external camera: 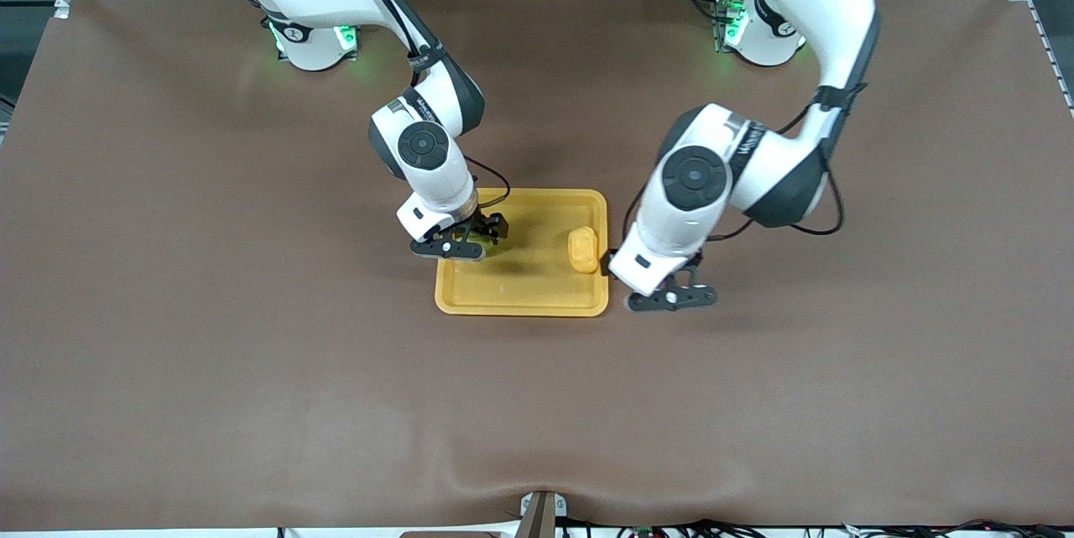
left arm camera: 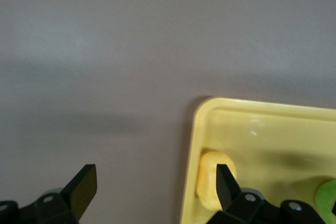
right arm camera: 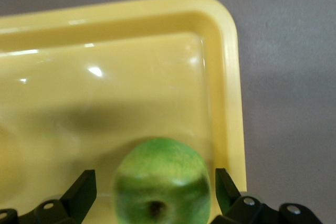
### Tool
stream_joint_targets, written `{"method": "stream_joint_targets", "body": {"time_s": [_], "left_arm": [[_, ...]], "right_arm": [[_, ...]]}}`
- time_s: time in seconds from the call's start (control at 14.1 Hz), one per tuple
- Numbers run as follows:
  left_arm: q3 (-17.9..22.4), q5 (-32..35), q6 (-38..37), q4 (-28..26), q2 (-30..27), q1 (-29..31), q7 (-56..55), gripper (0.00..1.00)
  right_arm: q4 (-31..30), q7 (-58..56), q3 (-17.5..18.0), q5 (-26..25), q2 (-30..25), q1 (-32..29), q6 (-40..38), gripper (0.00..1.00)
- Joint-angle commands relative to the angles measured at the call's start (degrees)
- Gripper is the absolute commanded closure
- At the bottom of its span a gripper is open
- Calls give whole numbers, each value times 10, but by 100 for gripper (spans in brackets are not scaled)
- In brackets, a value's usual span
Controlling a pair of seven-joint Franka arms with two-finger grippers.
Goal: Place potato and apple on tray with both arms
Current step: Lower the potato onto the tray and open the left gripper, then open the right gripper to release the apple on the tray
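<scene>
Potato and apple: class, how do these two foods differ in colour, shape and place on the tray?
The potato is yellow-orange; the apple is bright green. The potato is an oblong lump; the apple is round with a dark stem dimple. The potato lies toward the left arm's end of the tray; the apple toward the right arm's end, between the open right gripper's fingers. Both rest on the tray.

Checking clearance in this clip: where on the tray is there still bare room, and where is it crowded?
The tray is bare through its middle, between the potato and the apple. It is crowded at both ends: the open right claw straddles the apple at one, and the open left claw hangs just off the rim beside the potato.
</scene>
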Motion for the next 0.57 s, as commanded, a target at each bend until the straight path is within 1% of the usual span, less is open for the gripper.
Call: {"method": "stream_joint_targets", "body": {"time_s": [0.0,0.07,0.21,0.36,0.5], "left_arm": [[-3,11,-47,-1,-39,38,18,0],[-3,11,-63,-1,-50,52,34,0],[-3,11,-91,-1,-73,78,78,0],[-4,10,-112,-1,-96,107,126,0],[-4,7,-138,-1,-117,132,171,0]], "right_arm": [[-7,11,-3,-1,-40,-5,-18,0],[-4,8,-6,-2,-49,-7,-34,0],[-4,-12,-6,-2,-68,-34,-48,0],[-4,-79,-5,-2,-87,-66,-87,0],[-6,-139,-3,1,-111,-114,-124,0]]}}
